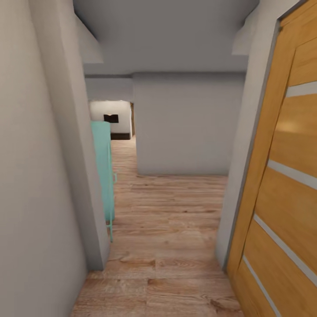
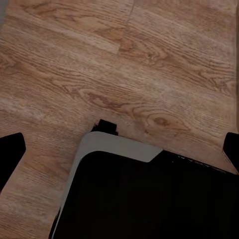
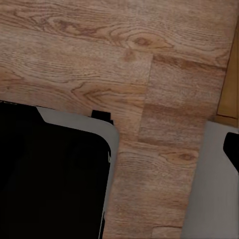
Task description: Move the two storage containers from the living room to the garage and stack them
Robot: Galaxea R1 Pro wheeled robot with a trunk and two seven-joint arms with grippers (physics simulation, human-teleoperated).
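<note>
Two grey-white walls close in a narrow corridor in the head view: the left wall (image 1: 39,176) runs up close, and a far wall (image 1: 189,127) blocks the way straight ahead. Light wood plank floor (image 1: 167,246) covers the whole passage and bends away to the left of the far wall, toward a distant pale room with a small dark opening (image 1: 111,118) low in its wall. A mint-green cabinet (image 1: 104,176) stands edge-on just past the corner of the left wall. At the right edge, a wooden door (image 1: 281,185) with pale horizontal strips leans into the view beside its grey frame. The ceiling (image 1: 163,31) is flat grey.

Both wrist views look down on the same plank floor, with the robot's base (image 2: 149,194) showing as a black block with a pale grey rim. Dark finger tips of the left gripper (image 2: 119,149) sit at opposite edges of its view, spread wide with nothing between them. For the right gripper, I cannot tell how far it is open. Neither storage container is visible in these pictures.
</note>
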